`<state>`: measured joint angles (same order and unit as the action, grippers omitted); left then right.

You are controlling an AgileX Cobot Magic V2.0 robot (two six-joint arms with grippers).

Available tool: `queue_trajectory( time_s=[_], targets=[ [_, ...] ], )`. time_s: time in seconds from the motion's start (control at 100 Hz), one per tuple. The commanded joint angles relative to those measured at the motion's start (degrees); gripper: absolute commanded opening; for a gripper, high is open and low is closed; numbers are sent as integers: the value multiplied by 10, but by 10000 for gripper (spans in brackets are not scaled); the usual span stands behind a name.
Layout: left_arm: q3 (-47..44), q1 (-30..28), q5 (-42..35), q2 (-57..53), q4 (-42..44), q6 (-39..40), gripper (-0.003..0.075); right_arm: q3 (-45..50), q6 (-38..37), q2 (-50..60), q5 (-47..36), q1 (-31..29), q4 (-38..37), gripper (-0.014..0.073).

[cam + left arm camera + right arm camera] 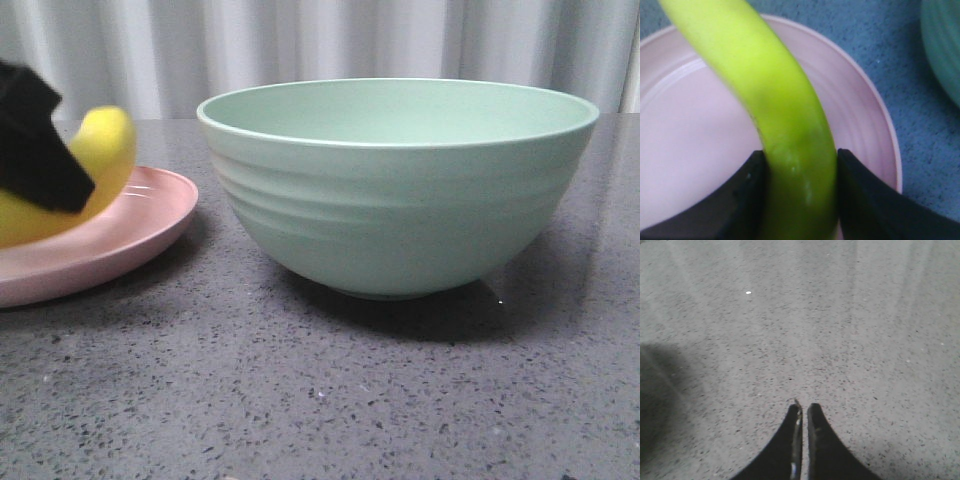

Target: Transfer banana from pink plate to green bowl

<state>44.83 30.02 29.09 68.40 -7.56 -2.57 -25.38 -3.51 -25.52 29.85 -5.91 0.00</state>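
Note:
The yellow banana (pixel 105 150) is at the far left of the front view, over the pink plate (pixel 150 215), with my left gripper (pixel 40 150) shut across its middle. In the left wrist view the banana (pixel 770 100) runs between both black fingers (pixel 740 195), which press on its sides above the pink plate (pixel 685 150). I cannot tell whether it still touches the plate. The green bowl (pixel 400 190) stands empty at the centre, right of the plate. My right gripper (pixel 804 407) is shut on nothing above bare table.
The dark speckled grey table (pixel 320 400) carries the plate and bowl. A pale curtain (pixel 330 45) hangs behind. The bowl's edge (pixel 945 50) shows in a corner of the left wrist view, a short gap from the plate.

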Motion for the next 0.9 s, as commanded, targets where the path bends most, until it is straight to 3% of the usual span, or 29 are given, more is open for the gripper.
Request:
queue_trajectory(
  time_s=[0.0,0.15,0.29,0.36,0.51,0.58,0.89],
  targets=[
    [40,3,-14,-31,-10,-14,120,-56,9,-16,14,17,0,-64],
    [75,11,16,-57,-39,-25,120,-135,9,-59,83,52,7,-63],
    [91,54,21,-72,-67,-62,120,-196,9,-110,95,84,51,-41],
    [92,81,20,-74,-67,-63,120,-221,9,-138,95,101,73,22],
    [92,139,14,-72,-74,-63,120,-264,9,-199,96,151,133,297],
    [92,164,5,-71,-76,-63,120,-280,9,-226,95,180,161,352],
    [92,198,-14,-55,-79,-63,120,-323,9,-343,9,297,280,353]
  ],
)
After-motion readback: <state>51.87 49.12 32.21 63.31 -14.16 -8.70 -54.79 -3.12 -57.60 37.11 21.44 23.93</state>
